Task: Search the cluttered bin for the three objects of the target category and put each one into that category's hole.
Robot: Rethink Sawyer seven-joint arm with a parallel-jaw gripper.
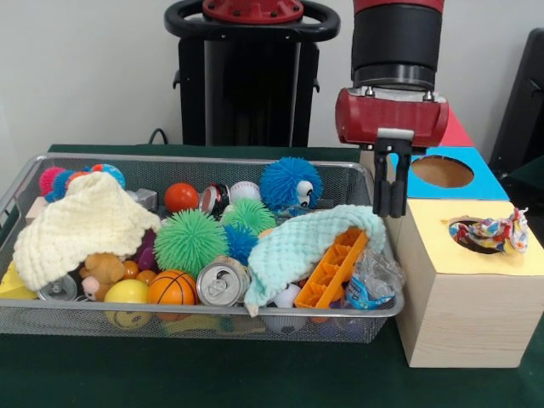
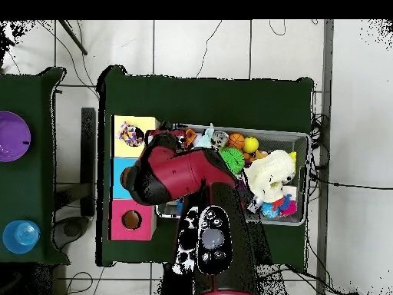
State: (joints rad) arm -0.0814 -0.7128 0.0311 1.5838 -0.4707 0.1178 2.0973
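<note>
The wire mesh bin point(image 1: 51, 319) fills the left of the front view, full of clutter. My gripper point(image 1: 391, 208) hangs just past the bin's right end, next to the boxes, with its fingers shut and nothing between them. A multicoloured speckled textile piece point(image 1: 495, 231) lies half in the round hole point(image 1: 467, 240) of the yellow-topped box point(image 1: 442, 259) and drapes over the hole's right rim. It also shows in the overhead view point(image 2: 130, 134). Some red, blue and pink toy balls peek out at the bin's back left, behind the pale-yellow cloth.
The blue-topped box point(image 1: 472, 183) and the red-topped box point(image 1: 456, 132) stand behind the yellow one. The bin holds a pale-yellow knitted cloth point(image 1: 81, 223), a mint cloth point(image 1: 297, 242), spiky balls, a can point(image 1: 221, 283) and an orange plastic piece point(image 1: 333, 270). In the overhead view the arm point(image 2: 184, 173) covers the bin's left part.
</note>
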